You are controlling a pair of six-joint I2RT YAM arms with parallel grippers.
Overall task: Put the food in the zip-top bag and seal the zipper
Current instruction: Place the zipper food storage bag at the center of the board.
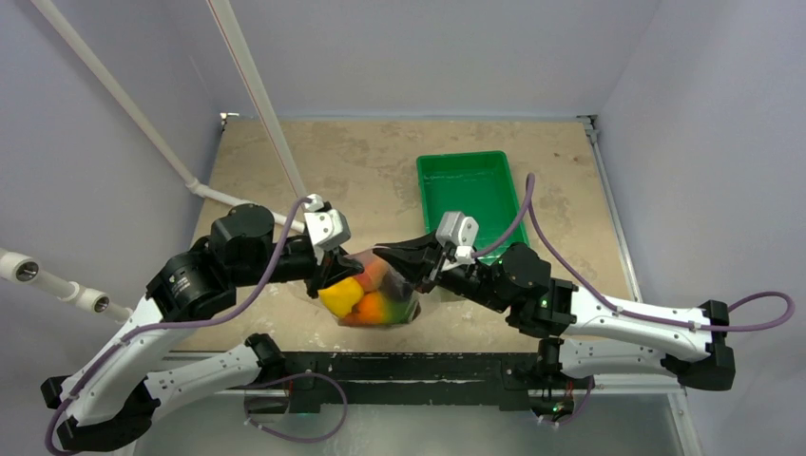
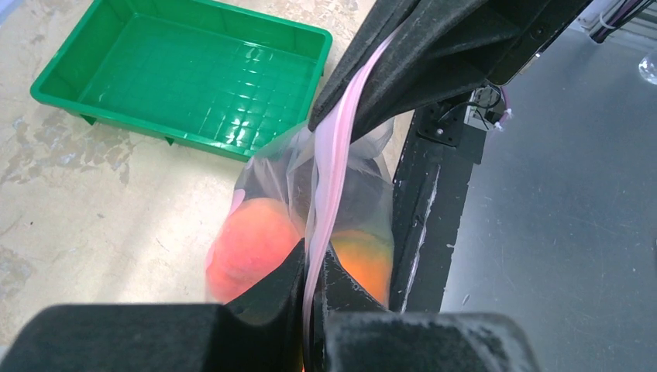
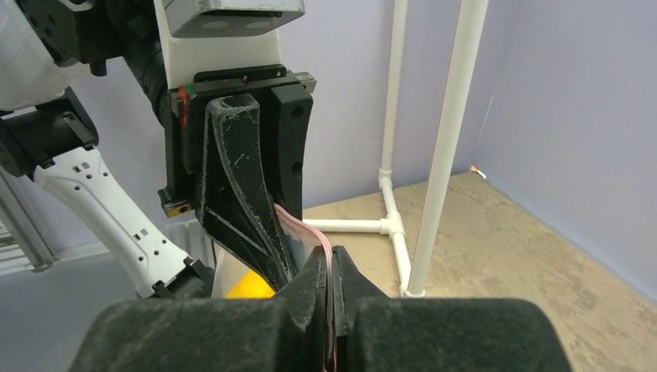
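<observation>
From above, the bag [image 1: 375,294] hangs between the left hand [image 1: 335,275] and the right hand [image 1: 411,271] over the near middle of the desk [image 1: 314,171]. The food [image 1: 344,296] shows through it as yellow, orange and red lumps. The green tray [image 1: 466,185] behind it is bare and no loose pieces are visible, so the filling looks done.

From the left wrist, the left hand's fingers are pressed together on the pink zipper [image 2: 331,178] at the bottom of the view. The right hand is clamped on the same strip further along. Between the two hands the strip runs as one flat band, which suggests it is closed there. The stretches beyond each hand are hidden.

From the right wrist, the right hand's fingers are shut on the strip, with the left hand just ahead pinching it too. I judge only the sealing remains, either finishing it or checking the ends.
</observation>
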